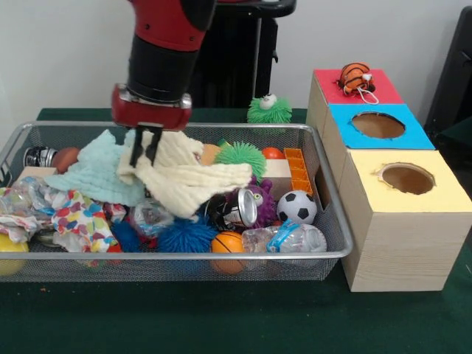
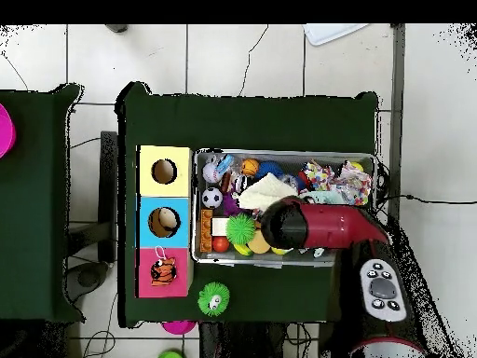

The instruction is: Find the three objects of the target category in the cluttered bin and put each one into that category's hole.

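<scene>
The gripper (image 1: pixel 146 152) sits low over the left-middle of the bin (image 1: pixel 324 193), fingers pinched together on a cream cloth (image 1: pixel 193 177) that hangs off them in a loose drape, one end trailing onto the pile. My worry is that the cloth looks floppy and held near 1 edge only, so it could slip out on the way over, or the trailing end could snag the green spiky ball (image 1: pixel 240 155) or drag the can (image 1: pixel 236 208) along with it. Stuffing a big soft cloth through a round hole might also bunch up and jam. Bin contents, left to right: a yellow ball (image 1: pixel 9 254) at the corner, a dotted cloth (image 1: pixel 77 220), a mint cloth (image 1: pixel 94 169), a blue spiky ball (image 1: pixel 186 236), an orange basketball (image 1: pixel 228 243), a crushed bottle (image 1: pixel 287 238), a soccer ball (image 1: pixel 296 206) and an orange block (image 1: pixel 298 169). Right of the bin are 3 boxes: the yellow box (image 1: pixel 402 221) and blue box (image 1: pixel 380 125) have open holes, can't tell what's inside, and the red box (image 1: pixel 354 85) has a tiger toy (image 1: pixel 355 77) on top.
</scene>
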